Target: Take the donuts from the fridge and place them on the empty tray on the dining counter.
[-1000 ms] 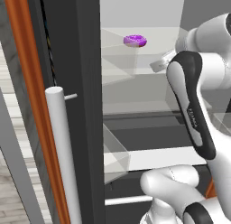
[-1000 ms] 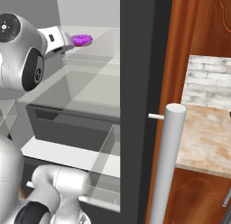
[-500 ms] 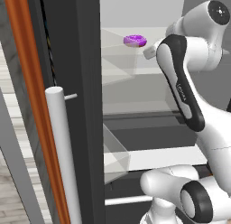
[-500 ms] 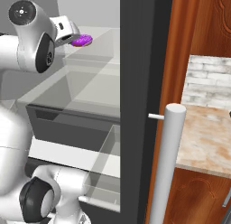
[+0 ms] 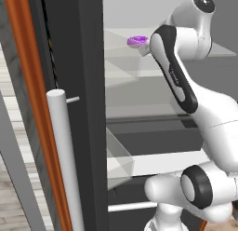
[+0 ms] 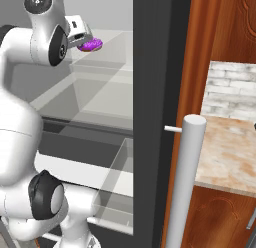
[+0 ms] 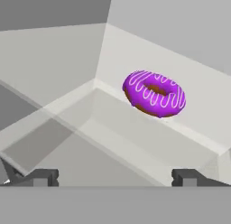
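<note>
Inside the open fridge [image 5: 69, 62], the claw [image 7: 115, 177] hangs with its fingers spread wide apart and empty, near the purple donut [image 7: 154, 93] resting about midway back on the upper glass shelf [image 7: 90, 142].

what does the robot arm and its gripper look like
The arm is glossy white with rounded links, dark grey-black joint discs and a black strip bearing small lettering. The gripper has two small dark, blocky finger tips. No loose cables show.
</note>
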